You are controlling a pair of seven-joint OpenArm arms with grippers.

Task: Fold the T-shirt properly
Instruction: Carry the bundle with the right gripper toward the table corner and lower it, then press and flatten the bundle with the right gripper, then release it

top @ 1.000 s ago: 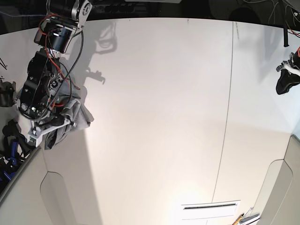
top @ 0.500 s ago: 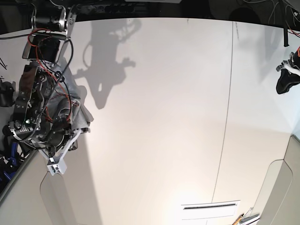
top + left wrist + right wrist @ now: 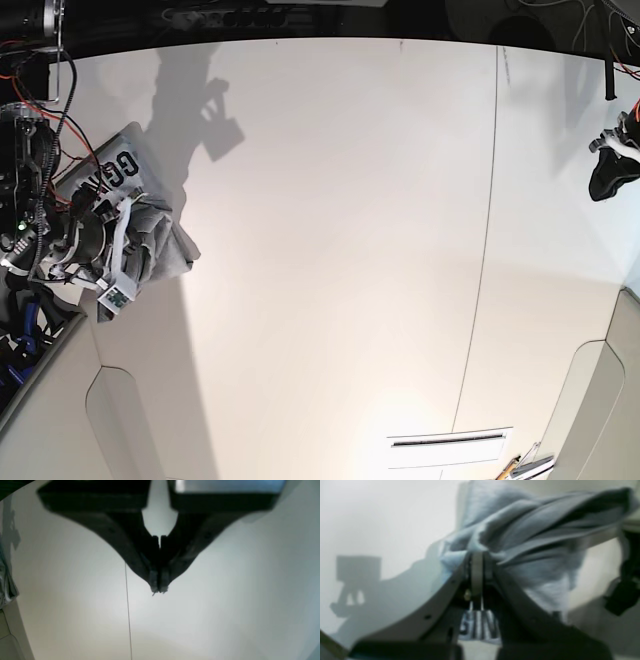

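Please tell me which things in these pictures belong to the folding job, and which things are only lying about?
Belonging to the job:
- the T-shirt, bunched at the table's edge
- the right hand, shut and holding nothing, above the T-shirt
- the left hand, shut and holding nothing, over the white table

Only lying about:
- the white slotted sheet at the near edge
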